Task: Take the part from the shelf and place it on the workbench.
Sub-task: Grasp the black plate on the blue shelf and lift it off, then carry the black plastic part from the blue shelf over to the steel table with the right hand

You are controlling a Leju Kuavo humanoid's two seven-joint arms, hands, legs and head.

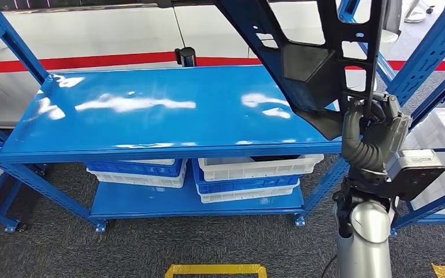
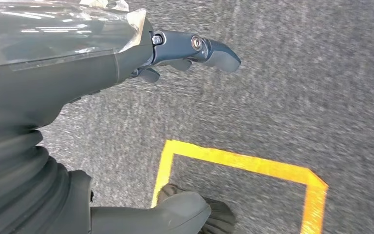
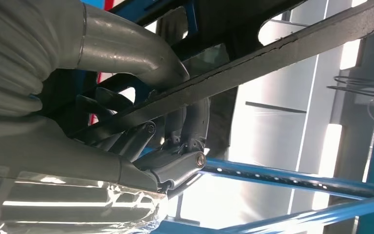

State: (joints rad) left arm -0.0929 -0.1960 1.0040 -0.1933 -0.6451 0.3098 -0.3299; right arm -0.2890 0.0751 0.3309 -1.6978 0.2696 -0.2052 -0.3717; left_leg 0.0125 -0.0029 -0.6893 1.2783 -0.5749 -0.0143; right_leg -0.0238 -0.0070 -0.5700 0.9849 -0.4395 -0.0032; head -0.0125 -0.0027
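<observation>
A large black plastic part with cut-out holes hangs tilted over the right end of the blue shelf. My right hand grips the part's thin right-hand edge, just off the shelf's right end. In the right wrist view the fingers wrap under a black rib of the part and the thumb presses on it from the other side. My left hand hangs over grey carpet, fingers apart, holding nothing.
White and blue bins sit on the lower shelf. Blue rack posts stand close to the right of my right hand. Yellow floor tape marks the carpet in front of the rack.
</observation>
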